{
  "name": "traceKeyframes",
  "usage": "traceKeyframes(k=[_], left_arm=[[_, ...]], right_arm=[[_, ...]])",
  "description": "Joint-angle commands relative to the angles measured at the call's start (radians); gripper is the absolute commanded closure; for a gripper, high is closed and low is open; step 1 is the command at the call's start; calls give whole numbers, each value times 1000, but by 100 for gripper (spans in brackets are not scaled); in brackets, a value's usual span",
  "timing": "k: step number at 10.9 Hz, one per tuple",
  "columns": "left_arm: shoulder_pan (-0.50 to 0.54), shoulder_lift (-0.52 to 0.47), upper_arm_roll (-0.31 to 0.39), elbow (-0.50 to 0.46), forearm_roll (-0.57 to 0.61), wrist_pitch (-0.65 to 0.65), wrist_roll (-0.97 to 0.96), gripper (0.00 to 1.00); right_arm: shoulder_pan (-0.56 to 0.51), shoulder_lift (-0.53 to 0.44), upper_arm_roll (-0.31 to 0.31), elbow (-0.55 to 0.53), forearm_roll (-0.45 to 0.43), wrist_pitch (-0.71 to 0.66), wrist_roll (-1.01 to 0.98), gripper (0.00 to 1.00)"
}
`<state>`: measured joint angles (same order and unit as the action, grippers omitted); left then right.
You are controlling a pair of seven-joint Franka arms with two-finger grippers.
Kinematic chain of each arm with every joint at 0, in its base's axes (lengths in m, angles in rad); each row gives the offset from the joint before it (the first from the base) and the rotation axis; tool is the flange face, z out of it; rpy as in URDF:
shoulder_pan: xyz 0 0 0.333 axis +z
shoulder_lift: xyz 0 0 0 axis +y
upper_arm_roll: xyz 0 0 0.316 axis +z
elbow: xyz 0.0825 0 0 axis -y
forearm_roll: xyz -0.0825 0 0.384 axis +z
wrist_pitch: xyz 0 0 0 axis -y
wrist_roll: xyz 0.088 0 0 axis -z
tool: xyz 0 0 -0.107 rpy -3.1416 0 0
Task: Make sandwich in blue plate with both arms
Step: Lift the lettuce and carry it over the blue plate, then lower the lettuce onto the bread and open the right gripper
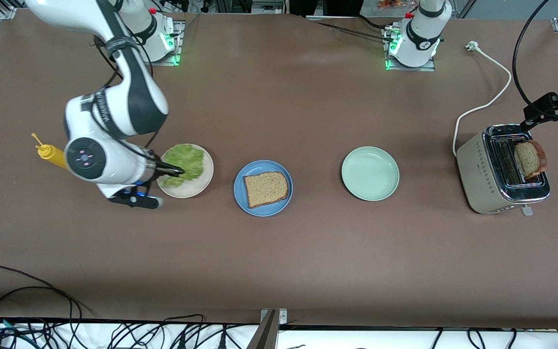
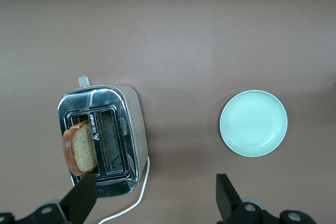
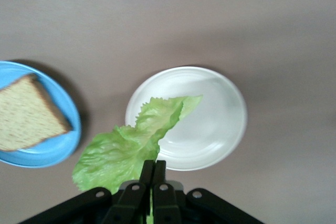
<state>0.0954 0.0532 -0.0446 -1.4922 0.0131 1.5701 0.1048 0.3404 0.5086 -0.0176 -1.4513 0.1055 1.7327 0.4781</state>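
The right claw (image 3: 152, 169) has its two fingers pressed together on the stem end of the lettuce leaf (image 3: 134, 142), which hangs lifted over the cream plate (image 3: 220, 124); in the front view this is at centre left of the frame, where the right claw (image 1: 178, 170) sits over the cream plate (image 1: 196, 186) with the green leaf (image 1: 187, 162) spread under it. Just beside that plate, toward the middle of the frame, the blue plate (image 1: 263, 188) lies on the brown desk (image 1: 279, 252) and carries one bread slice (image 1: 266, 188) flat on it, apart from the claw and the leaf. The left claw (image 2: 155, 195) hangs with its fingers spread wide and nothing between them, over the toaster (image 2: 102, 137) at the right edge of the front frame. A second bread slice (image 1: 531, 158) stands up out of one slot of the toaster (image 1: 502, 169). The mint-green plate (image 1: 370, 173) lies bare between the blue plate and the toaster. A yellow mustard bottle (image 1: 51, 154) lies at the frame's left, partly hidden by the right arm.
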Motion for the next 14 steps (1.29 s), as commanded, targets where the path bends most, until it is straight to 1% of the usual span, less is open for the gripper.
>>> traceKeyframes(k=[1, 3, 5, 6, 9, 10, 12, 13, 14], left_arm=[[3, 7, -9, 26, 21, -16, -5, 0], [0, 20, -11, 24, 28, -16, -5, 0], [-2, 22, -11, 24, 24, -16, -5, 0], [-6, 22, -14, 24, 30, -16, -5, 0], [-8, 22, -15, 24, 31, -16, -5, 0], [-8, 22, -15, 24, 30, -16, -5, 0], [-8, 22, -15, 24, 27, -16, -5, 0], [-8, 22, -15, 24, 25, -16, -5, 0], [-8, 22, -15, 24, 24, -16, -5, 0]], right_arm=[[106, 48, -8, 28, 63, 120, 216, 100], [176, 82, -8, 28, 72, 265, 394, 100], [245, 126, -8, 28, 71, 381, 564, 100], [273, 151, -10, 28, 69, 437, 611, 100], [307, 212, -12, 28, 56, 507, 663, 100], [310, 221, -12, 25, 54, 528, 665, 100], [310, 222, -12, 22, 49, 530, 662, 100], [310, 222, -12, 22, 48, 527, 660, 90], [310, 222, -12, 20, 48, 522, 656, 44]])
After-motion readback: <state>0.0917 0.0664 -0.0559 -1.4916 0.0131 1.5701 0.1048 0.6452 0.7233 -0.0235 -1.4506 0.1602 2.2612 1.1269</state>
